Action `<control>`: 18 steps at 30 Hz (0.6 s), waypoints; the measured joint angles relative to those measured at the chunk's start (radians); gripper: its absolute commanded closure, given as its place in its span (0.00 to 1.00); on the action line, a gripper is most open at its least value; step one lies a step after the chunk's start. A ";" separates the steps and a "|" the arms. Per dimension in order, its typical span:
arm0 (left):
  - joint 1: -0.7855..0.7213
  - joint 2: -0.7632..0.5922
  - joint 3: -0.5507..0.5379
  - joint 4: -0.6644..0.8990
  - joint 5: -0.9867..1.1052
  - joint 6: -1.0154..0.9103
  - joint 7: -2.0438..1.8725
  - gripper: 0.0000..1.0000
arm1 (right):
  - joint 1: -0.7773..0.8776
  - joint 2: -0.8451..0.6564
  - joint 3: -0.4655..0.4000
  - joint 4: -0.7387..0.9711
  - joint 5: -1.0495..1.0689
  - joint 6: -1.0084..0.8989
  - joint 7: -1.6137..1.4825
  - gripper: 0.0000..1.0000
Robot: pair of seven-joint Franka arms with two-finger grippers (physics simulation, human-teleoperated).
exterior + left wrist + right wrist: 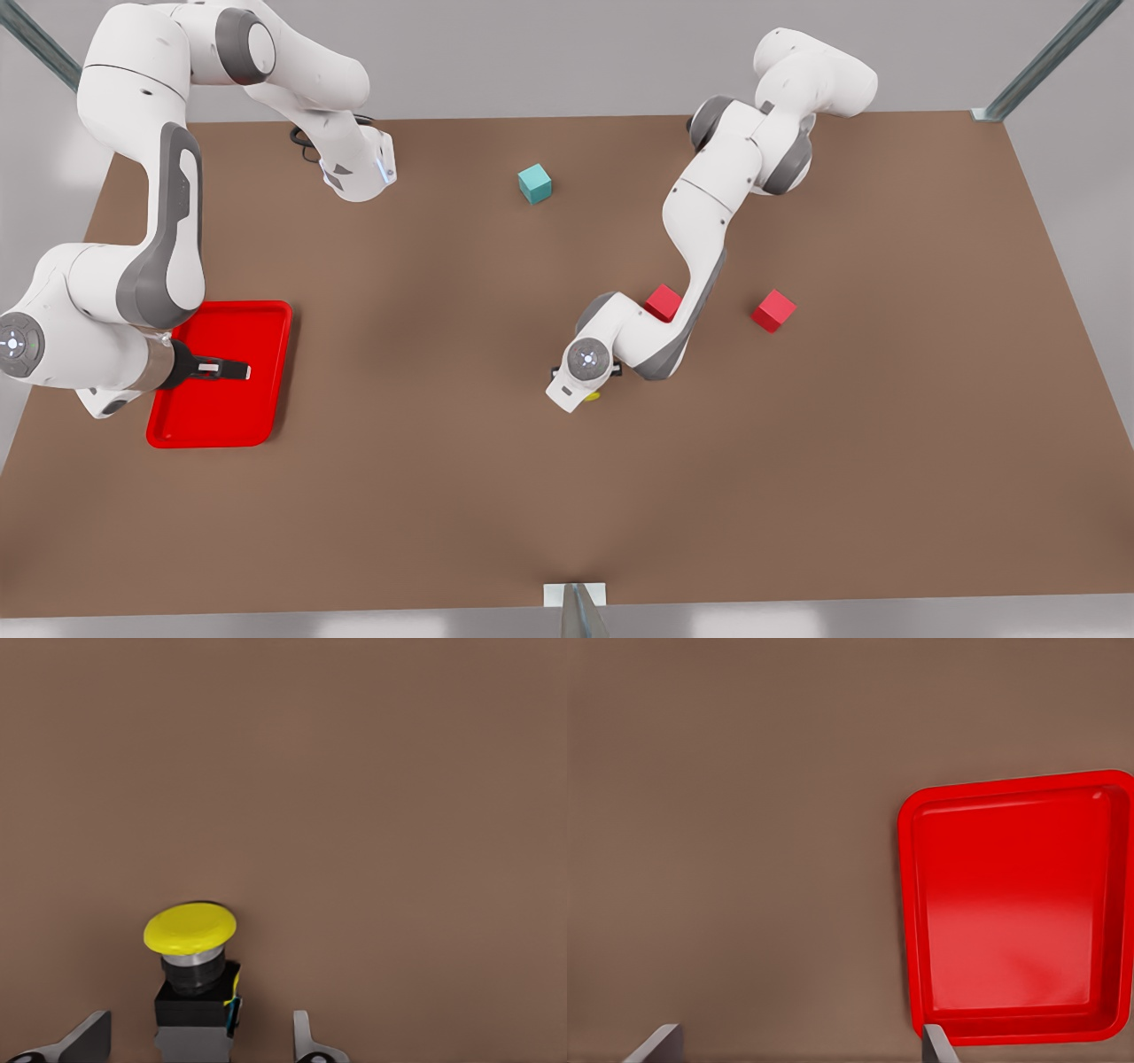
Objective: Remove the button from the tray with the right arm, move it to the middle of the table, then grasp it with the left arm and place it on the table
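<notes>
We see the button (191, 979) standing between the left gripper's (199, 1041) spread fingers, while the right gripper (232, 369) hangs open over the tray (266, 326).

The front view looked down from high on the whole bench (567, 496); both wrist views faced bench close below, sharing it

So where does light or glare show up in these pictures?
Right wrist view: a soft pale sheen across the floor of the shallow bright red tray. Left wrist view: the tiny push button has an evenly lit yellow cap. Front view: the matte brown table shows only faint, diffuse shadows.
</notes>
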 measured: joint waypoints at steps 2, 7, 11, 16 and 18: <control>-0.002 0.009 0.000 0.000 0.000 0.008 0.001 0.00 | 0.000 0.000 0.000 0.000 0.000 0.000 -0.002 0.00; -0.006 0.014 0.000 -0.003 0.000 0.025 0.003 0.00 | 0.000 0.000 0.000 0.000 -0.001 0.000 -0.008 0.00; -0.006 0.017 0.001 -0.004 0.000 0.031 0.005 0.00 | 0.000 0.000 0.000 0.000 -0.001 -0.001 -0.011 0.00; -0.006 0.021 0.000 -0.002 0.000 0.035 0.005 0.25 | 0.001 0.000 0.000 -0.001 -0.001 -0.002 -0.012 0.00; -0.006 0.021 0.000 -0.003 0.001 0.035 0.005 0.42 | 0.002 0.005 0.000 -0.001 -0.002 -0.001 -0.012 0.00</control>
